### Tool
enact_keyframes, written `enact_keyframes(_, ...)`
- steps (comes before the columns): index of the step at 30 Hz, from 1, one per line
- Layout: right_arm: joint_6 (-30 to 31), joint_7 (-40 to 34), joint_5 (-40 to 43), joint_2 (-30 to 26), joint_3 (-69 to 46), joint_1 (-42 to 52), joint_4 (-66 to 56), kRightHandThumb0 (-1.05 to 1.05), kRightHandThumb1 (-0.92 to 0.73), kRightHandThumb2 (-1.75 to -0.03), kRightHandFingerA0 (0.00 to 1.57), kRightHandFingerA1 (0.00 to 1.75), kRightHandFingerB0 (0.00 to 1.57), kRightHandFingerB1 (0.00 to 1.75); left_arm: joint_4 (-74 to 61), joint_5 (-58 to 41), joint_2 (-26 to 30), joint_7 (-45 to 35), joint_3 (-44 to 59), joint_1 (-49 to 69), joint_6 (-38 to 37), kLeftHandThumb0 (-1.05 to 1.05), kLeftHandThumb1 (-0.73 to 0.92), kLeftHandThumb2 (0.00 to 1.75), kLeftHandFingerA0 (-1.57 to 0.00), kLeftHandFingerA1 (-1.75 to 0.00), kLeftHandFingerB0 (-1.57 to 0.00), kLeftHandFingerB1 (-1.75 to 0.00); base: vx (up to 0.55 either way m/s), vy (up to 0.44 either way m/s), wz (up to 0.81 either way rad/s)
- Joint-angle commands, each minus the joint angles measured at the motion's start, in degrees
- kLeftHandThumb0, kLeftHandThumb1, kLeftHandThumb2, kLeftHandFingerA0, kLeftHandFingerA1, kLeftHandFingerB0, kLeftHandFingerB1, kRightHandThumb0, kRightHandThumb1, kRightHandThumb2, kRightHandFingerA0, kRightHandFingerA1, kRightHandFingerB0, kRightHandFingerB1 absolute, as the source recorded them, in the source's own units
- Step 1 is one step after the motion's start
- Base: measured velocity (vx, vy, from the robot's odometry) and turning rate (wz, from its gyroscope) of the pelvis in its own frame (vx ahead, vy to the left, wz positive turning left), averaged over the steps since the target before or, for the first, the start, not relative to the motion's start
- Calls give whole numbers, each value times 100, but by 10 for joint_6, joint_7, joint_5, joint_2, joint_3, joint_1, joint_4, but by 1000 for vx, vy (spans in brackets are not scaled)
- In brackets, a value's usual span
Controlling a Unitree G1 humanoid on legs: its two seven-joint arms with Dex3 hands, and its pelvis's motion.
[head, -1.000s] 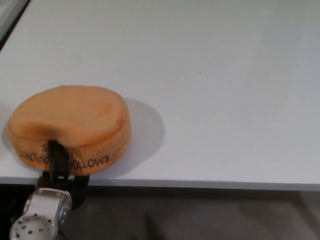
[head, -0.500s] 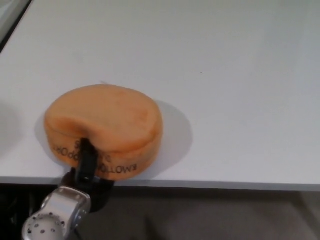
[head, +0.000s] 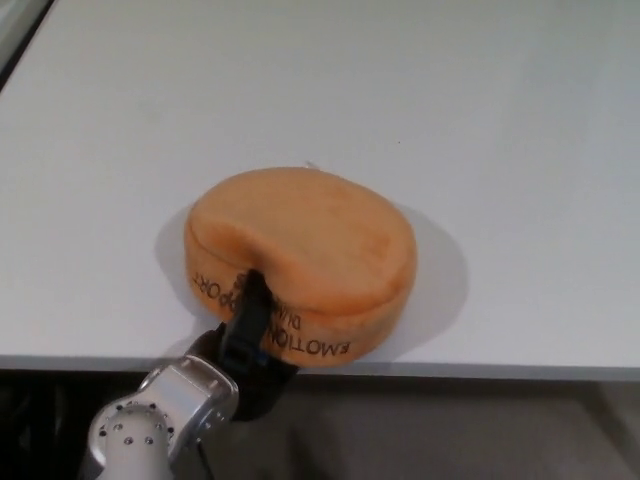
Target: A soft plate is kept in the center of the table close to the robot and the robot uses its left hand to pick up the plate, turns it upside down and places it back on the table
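The left hand (head: 245,335) grips the orange soft plate (head: 300,262) at its near rim, one black finger (head: 250,305) pressed into the side wall. The plate sits at the near edge of the white tabletop (head: 480,120), directly beyond the hand, flat face up. Moving it further along the table probably comes next. The right hand is not visible.
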Motion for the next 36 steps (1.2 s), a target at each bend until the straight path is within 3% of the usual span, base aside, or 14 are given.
enact_keyframes(1,7,-2,-7,-11,-3,0,-1,-82,-72,-94,17,48,0,0,-6,24,-16,21,0,18,6,-39,80,63,-95,-175,-57,-171,0,0,0)
enact_keyframes(16,4,3,-2,-9,-4,1,1,-95,-83,-111,13,49,0,1,-21,107,-42,11,-15,29,-123,-44,78,64,-99,-175,-76,-161,0,0,0)
enact_keyframes(19,2,4,-4,-10,-4,0,3,-87,-80,-111,10,48,0,8,-26,118,-40,-8,-24,36,-134,-45,80,69,-84,-172,-66,-149,0,0,0)
enact_keyframes(21,5,4,-2,-11,-5,0,1,-88,-80,-111,11,48,0,8,-32,118,-30,-44,-36,44,-126,-66,83,66,-45,-130,-39,-105,0,0,0)
enact_keyframes(22,6,5,0,-11,-5,0,2,-78,-92,-70,20,42,0,0,-41,116,-26,-62,-43,52,-121,-76,84,65,-33,-89,-27,-59,0,0,0)
enact_keyframes(23,6,5,0,-11,-5,0,2,-78,-92,-70,20,42,0,0,-49,115,-24,-70,-47,57,-119,-76,84,65,-33,-89,-27,-59,0,0,0)
enact_keyframes(24,8,5,0,-11,-5,-2,2,-88,-79,-111,11,49,0,7,-54,116,-22,-78,-51,60,-119,-79,84,65,-32,-77,-21,-45,0,0,0)
enact_keyframes(26,7,4,-1,-12,-5,-3,3,-88,-80,-111,12,49,0,7,-67,111,-19,-88,-55,67,-112,-84,84,65,-23,-55,-14,-38,0,0,0)
enact_keyframes(27,9,5,0,-12,-5,-3,2,-96,-83,-110,18,52,0,0,-76,113,-10,-102,-64,72,-101,-92,68,100,-7,-50,-4,-25,0,0,0)
enact_keyframes(30,9,7,-1,-13,-5,-3,2,-93,-83,-112,12,48,0,3,-86,107,12,-131,-79,77,-73,-105,75,114,0,-15,0,-1,0,0,0)
enact_keyframes(31,8,10,1,-14,-5,-4,4,-89,-81,-112,11,47,0,7,-84,101,23,-153,-83,79,-61,-102,89,67,0,0,0,0,0,0,0)
enact_keyframes(32,9,12,5,-13,-5,-5,6,-91,-81,-111,11,48,0,5,-84,96,27,-162,-84,80,-57,-105,72,110,0,-15,0,0,0,0,0)
enact_keyframes(33,7,18,10,-12,-5,-9,12,-96,-85,-111,13,48,0,0,-81,91,38,-177,-87,78,-42,-105,87,67,0,0,0,0,0,0,0)
enact_keyframes(36,3,21,10,-12,-7,-11,15,-96,-84,-111,15,50,0,0,-83,97,63,-188,-100,71,-14,-105,87,69,0,0,0,0,0,0,0)
